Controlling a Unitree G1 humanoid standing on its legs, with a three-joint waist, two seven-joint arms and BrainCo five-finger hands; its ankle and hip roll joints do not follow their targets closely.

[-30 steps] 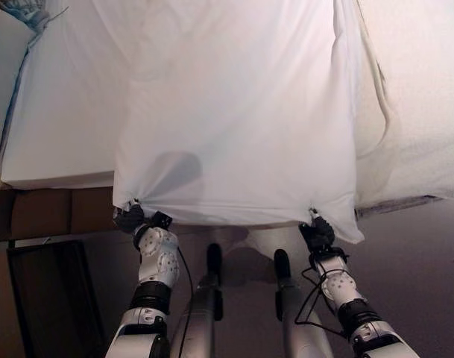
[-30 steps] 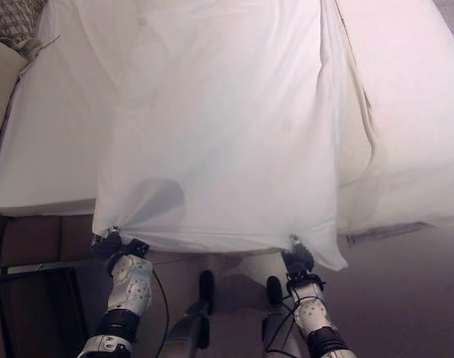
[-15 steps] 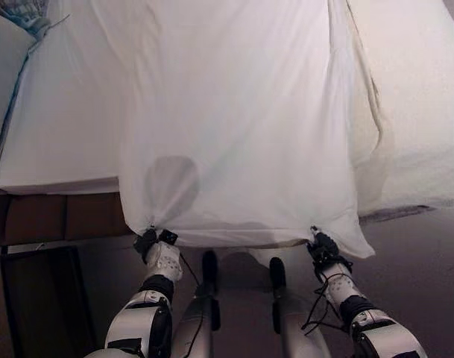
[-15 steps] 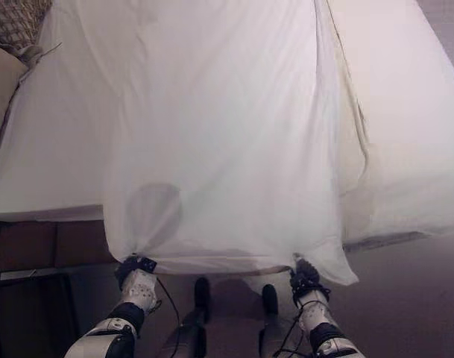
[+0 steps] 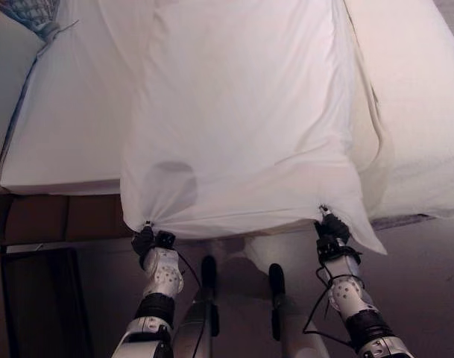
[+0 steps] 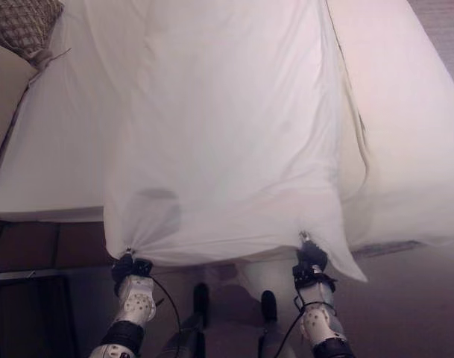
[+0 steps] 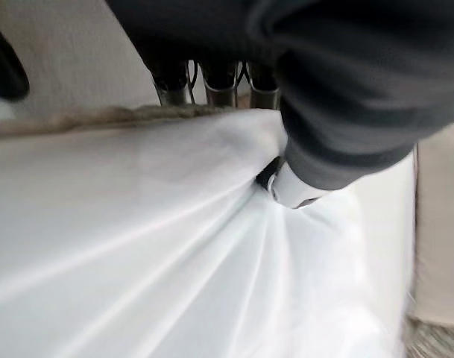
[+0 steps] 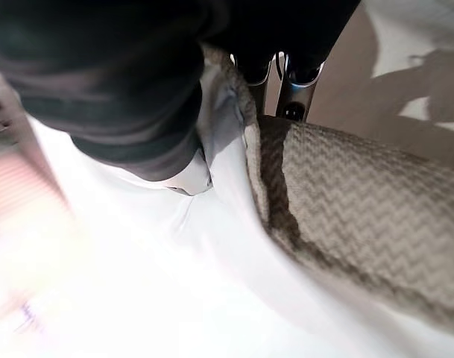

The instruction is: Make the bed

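White sheet (image 5: 234,127) over bed (image 5: 62,127); left hand (image 5: 146,240), right hand (image 5: 329,230) fingers pinching near corners; no legible writing.

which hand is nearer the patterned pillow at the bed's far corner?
Left. The left hand pinches the sheet on the same side as the patterned pillow, though still well short of it. The right hand pinches the sheet's opposite corner, further across.

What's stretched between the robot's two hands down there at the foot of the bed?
The near hem of the white sheet spans from left hand to right hand, each clutching a corner, as the left eye view shows.
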